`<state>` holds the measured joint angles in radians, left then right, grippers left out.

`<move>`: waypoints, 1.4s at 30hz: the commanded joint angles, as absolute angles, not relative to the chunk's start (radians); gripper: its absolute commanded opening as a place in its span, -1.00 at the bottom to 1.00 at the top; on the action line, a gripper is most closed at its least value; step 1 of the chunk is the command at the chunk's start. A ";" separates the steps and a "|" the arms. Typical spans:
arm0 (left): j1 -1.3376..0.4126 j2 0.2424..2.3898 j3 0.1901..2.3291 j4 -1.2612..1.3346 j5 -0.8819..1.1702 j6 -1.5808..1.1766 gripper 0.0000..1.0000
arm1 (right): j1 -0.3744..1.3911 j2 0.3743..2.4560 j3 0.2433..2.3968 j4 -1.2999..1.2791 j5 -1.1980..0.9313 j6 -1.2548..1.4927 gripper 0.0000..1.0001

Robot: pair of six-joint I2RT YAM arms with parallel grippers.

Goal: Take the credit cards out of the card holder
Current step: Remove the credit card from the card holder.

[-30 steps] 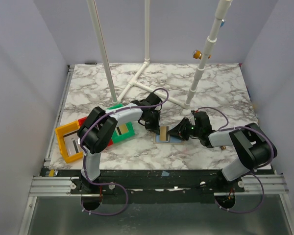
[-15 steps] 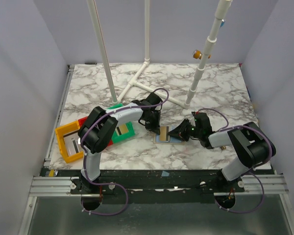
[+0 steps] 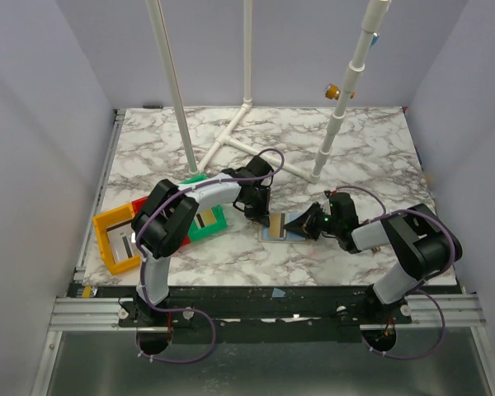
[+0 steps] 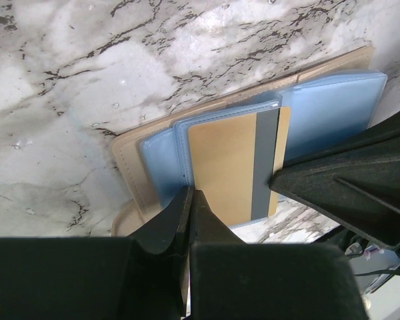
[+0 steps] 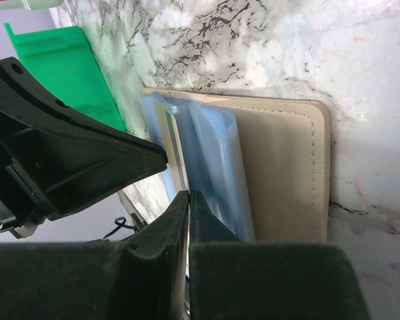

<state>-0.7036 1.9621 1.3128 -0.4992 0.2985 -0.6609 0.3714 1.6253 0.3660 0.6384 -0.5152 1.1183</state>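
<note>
Marble-patterned tabletop fills the top view, closed in by plain grey walls. Along the bottom of the frame runs a metal rail where both arms are bolted.

Just below the frame's centre, the card holder lies flat on the marble, its beige-tan rim around pale blue pockets. A tan card with a grey stripe sticks partway out of a pocket.

The left gripper comes in from the upper left. Its fingers are pressed together and its tip rests on the holder at the card's corner. The right gripper reaches in from the right with its fingers drawn to a thin slit at the card's opposite edge. Whether that edge is nipped between them I cannot tell.

Left of the holder sit a green bin, a red bin and a yellow bin. White pipes stand towards the top of the frame.
</note>
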 commanded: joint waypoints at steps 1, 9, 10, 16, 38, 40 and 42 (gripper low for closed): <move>-0.711 2.009 1.310 -0.533 0.253 -0.660 -1.00 | 0.362 1.633 0.347 0.667 -0.537 1.120 -0.92; -0.707 2.012 1.308 -0.538 0.248 -0.660 -1.00 | 0.349 1.624 0.336 0.667 -0.534 1.109 -0.97; -0.707 2.013 1.307 -0.540 0.246 -0.661 -1.00 | 0.345 1.623 0.334 0.666 -0.535 1.106 -0.97; -0.703 2.013 1.304 -0.539 0.247 -0.660 -1.00 | 0.339 1.610 0.328 0.645 -0.527 1.085 -0.98; -0.698 2.012 1.309 -0.542 0.246 -0.656 -1.00 | 0.302 1.474 0.339 0.448 -0.475 0.977 -0.99; -0.697 2.013 1.311 -0.543 0.247 -0.657 -1.00 | 0.299 1.461 0.342 0.428 -0.470 0.967 -0.99; -0.697 2.013 1.312 -0.542 0.247 -0.654 -1.00 | 0.296 1.452 0.347 0.408 -0.467 0.958 -0.99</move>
<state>-0.7013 1.9656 1.3151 -0.5007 0.2989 -0.6708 0.3077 1.4815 0.3420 0.4866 -0.5037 1.0016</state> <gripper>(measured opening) 0.008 0.008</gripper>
